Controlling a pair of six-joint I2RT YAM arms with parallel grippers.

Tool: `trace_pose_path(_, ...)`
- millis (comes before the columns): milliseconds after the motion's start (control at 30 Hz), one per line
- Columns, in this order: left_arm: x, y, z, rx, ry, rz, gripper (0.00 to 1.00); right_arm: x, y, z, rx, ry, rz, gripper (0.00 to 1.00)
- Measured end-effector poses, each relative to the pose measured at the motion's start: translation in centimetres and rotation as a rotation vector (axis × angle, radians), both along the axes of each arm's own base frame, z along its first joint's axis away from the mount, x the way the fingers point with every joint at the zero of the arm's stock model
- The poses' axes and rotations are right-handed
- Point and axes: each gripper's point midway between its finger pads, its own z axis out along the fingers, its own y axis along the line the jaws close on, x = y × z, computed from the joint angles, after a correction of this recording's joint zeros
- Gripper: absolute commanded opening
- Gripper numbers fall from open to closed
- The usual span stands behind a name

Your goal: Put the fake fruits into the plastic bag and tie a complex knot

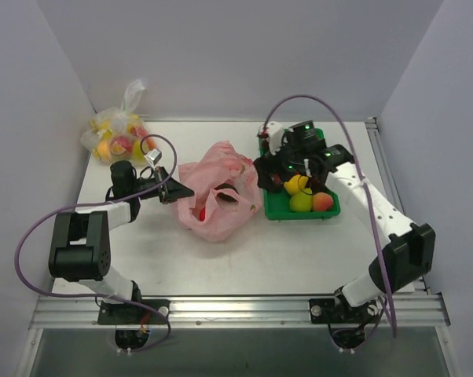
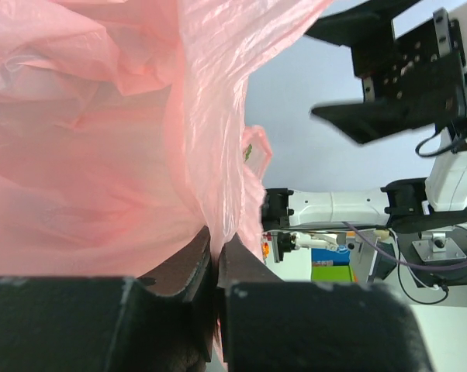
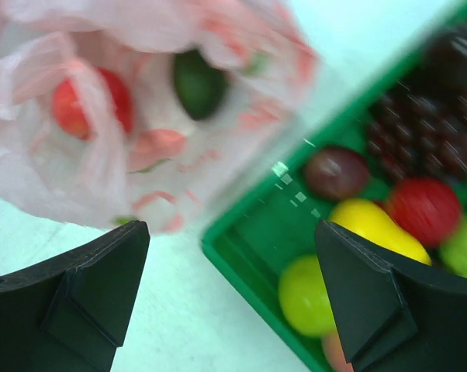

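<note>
Pink crinkly film dominates the middle of the table (image 1: pixel 299 259): the pink plastic bag (image 1: pixel 219 200) lies slumped just left of a green tray (image 1: pixel 287 214) of fake fruits. The left claw (image 2: pixel 216 260) is pinched shut on a fold of the bag's left edge, seemingly to lift that side and hold the mouth open toward the tray. The right claw (image 3: pixel 232 240) hovers where bag and tray meet, its 2 fingers spread wide with nothing between them; I judge it is free to reach for another fruit. The overhead view gives the layout, including a clear bag (image 1: pixel 115 135) of other fruit at the table's far left corner, well apart, but it does not show the left pinch closely. The left wrist view does: film caught between near-touching fingers. The blurred right wrist view looks into the bag, showing 2 pieces inside, a red fruit (image 3: pixel 86 105) and a green fruit (image 3: pixel 198 81). In the tray it shows a yellow pear (image 3: pixel 373 229), a red apple (image 3: pixel 423 209), a green apple (image 3: pixel 307 294) and dark grapes (image 3: pixel 451 116). No knot is tied yet.
</note>
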Motion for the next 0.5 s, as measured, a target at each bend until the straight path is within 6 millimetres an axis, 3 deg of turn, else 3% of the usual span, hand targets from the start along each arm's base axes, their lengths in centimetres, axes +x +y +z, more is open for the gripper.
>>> trace_pose_path(100, 0.2, 0.0, 0.2, 0.000, -0.005, 0.000, 0.10, 1.5, -5.8, 0.7, 0.027, 0.013, -0.199, 0.90)
trace_pose_path(200, 0.3, 0.0, 0.4, 0.000, -0.012, -0.001, 0.10, 2.4, -10.4, -1.3, -0.002, 0.076, -0.376, 0.89)
trace_pose_path(367, 0.2, 0.0, 0.4, -0.001, -0.012, -0.003, 0.10, 3.3, -14.0, -5.3, -0.044, 0.215, -0.542, 0.88)
trace_pose_path(500, 0.0, -0.5, 0.4, -0.001, -0.012, -0.017, 0.10, 4.6, -15.7, -7.8, -0.053, 0.293, -0.621, 0.90)
